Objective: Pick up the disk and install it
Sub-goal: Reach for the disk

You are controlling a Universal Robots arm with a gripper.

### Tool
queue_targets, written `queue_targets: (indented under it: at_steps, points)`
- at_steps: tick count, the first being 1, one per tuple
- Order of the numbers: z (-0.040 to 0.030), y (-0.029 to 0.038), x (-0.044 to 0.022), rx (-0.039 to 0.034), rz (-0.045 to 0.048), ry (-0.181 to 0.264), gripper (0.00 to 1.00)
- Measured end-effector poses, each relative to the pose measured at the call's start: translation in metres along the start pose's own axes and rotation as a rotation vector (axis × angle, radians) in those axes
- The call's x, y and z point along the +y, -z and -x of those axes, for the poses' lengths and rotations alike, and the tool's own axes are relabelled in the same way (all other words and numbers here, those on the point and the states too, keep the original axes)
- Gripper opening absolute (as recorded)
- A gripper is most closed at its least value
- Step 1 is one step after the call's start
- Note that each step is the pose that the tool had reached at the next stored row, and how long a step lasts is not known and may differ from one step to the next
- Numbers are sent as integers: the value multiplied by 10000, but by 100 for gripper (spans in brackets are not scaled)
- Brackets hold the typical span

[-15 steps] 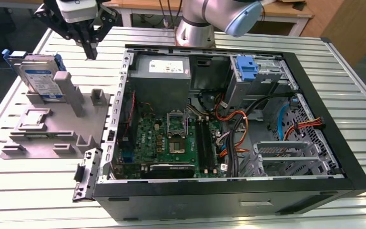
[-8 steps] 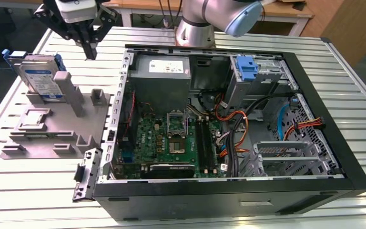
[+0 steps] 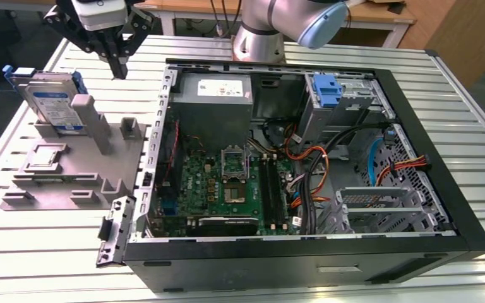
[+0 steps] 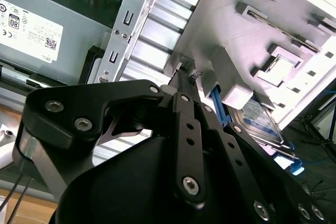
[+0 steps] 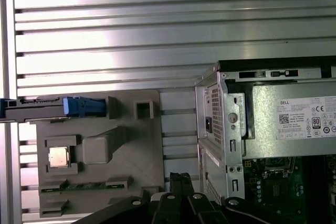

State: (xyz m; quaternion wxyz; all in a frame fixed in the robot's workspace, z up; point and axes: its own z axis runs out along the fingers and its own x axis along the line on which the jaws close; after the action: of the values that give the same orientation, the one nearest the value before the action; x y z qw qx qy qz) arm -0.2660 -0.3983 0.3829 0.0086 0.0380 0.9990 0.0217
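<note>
The disk [image 3: 53, 106], a silver drive with a white and blue label in a blue carrier frame, stands upright on edge in the grey plastic stand [image 3: 74, 170] at the exterior view's left. In the first wrist view the disk [image 5: 52, 107] appears edge-on, and in the second wrist view the disk [image 4: 261, 120] peeks from behind a stand post. My gripper [image 3: 119, 71] hangs above the table between the disk and the computer case, apart from both. Its black fingers meet at the tips with nothing between them in both wrist views [image 5: 181, 178] [image 4: 184, 77].
An open computer case [image 3: 444, 208] takes up the middle and the exterior view's right, with a power supply [image 3: 213, 95], motherboard [image 3: 225, 183], cables and a drive bay holding a blue bracket [image 3: 327, 88]. A small chip [image 5: 58, 157] lies in a stand recess. The ribbed metal table [image 3: 23, 252] surrounds everything.
</note>
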Motion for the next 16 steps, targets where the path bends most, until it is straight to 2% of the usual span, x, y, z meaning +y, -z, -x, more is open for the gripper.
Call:
queue_targets:
  at_steps: [7,11,14,16]
  points:
    - [-4,0,0,1,0,0,10]
    - [-29,0,-2,1,0,-1,10]
    - [-77,1,-6,1,-1,0,10]
    - [-77,1,-6,1,0,1,10]
